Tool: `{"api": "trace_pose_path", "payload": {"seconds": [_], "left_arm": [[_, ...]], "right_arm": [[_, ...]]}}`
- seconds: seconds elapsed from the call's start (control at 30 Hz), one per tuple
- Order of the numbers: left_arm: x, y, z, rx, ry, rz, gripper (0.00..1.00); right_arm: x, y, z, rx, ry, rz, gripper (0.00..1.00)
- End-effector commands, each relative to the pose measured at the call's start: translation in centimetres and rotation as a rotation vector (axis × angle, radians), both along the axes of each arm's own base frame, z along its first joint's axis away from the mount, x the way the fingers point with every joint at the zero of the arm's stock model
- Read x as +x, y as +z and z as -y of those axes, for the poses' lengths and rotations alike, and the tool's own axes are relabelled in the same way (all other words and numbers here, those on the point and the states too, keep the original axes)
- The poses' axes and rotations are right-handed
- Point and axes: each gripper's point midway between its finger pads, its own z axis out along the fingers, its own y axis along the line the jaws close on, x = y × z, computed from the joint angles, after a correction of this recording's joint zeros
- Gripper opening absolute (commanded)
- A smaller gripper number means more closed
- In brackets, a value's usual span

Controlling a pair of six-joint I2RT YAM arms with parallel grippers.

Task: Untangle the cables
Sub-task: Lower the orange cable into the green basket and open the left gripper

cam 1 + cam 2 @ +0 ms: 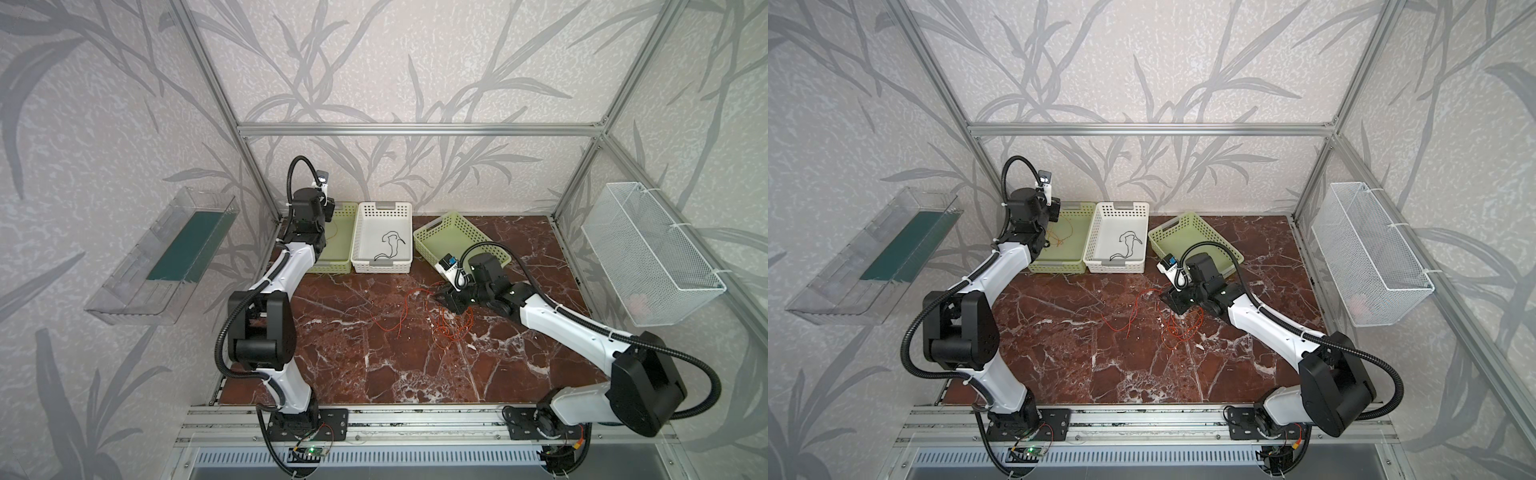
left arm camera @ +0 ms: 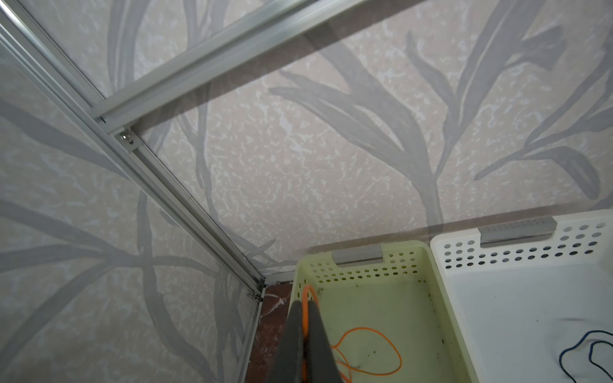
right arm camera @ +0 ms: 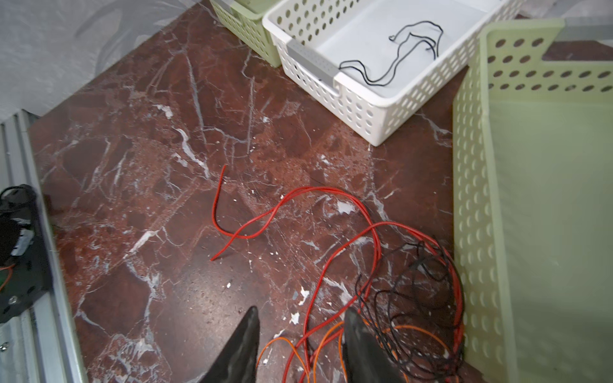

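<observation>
Mid-sort: the orange cable (image 2: 366,328) was pinched in the closed left gripper (image 2: 306,303) over the green basket (image 2: 365,275) beside the white basket (image 3: 365,112). The right gripper (image 3: 302,310) was held open over the cable tangle (image 3: 414,298) in front of it; one strand probably needed singling out next.

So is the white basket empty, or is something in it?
Not empty. One thin black cable lies loosely looped on the floor of the white basket, visible in both top views.

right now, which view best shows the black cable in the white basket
Right wrist view: the black cable lies whole and large in the white basket. Both top views show it tiny; left wrist, only a loop.
</observation>
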Motion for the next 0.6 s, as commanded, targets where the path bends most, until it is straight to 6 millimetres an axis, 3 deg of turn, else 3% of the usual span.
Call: {"api": "trace_pose_path", "payload": {"seconds": [0.0,0.07,0.1,0.2,0.27,0.3,0.33,0.57], "left_arm": [[0.0,-2.5,-0.4,-0.117,0.013,-0.016,0.00],[-0.1,-4.1,-0.4,-0.168,0.007,-0.061,0.02],[-0.1,-4.6,-0.3,-0.189,0.003,-0.080,0.10],[-0.5,-4.5,0.5,-0.250,-0.026,-0.094,0.52],[-0.9,-3.7,0.6,-0.291,-0.021,-0.078,0.73],[-1.2,-3.3,0.7,-0.307,-0.017,-0.076,0.95],[-1.6,-2.8,0.8,-0.322,-0.016,-0.074,0.99],[-5.0,-0.2,3.1,-0.403,-0.104,-0.049,0.99]], "right_arm": [[0.6,-2.0,1.8,-0.121,-0.070,-0.045,0.42],[0.6,-2.7,2.0,-0.146,-0.075,-0.072,0.41],[0.5,-3.1,2.0,-0.158,-0.075,-0.091,0.41],[0.0,-4.2,2.2,-0.196,-0.071,-0.136,0.40],[-0.4,-4.9,2.1,-0.213,-0.066,-0.161,0.39],[-0.5,-5.3,2.1,-0.217,-0.065,-0.177,0.38],[-0.7,-5.7,1.9,-0.225,-0.064,-0.196,0.38],[-1.9,-8.4,0.4,-0.284,-0.010,-0.295,0.36]]}}
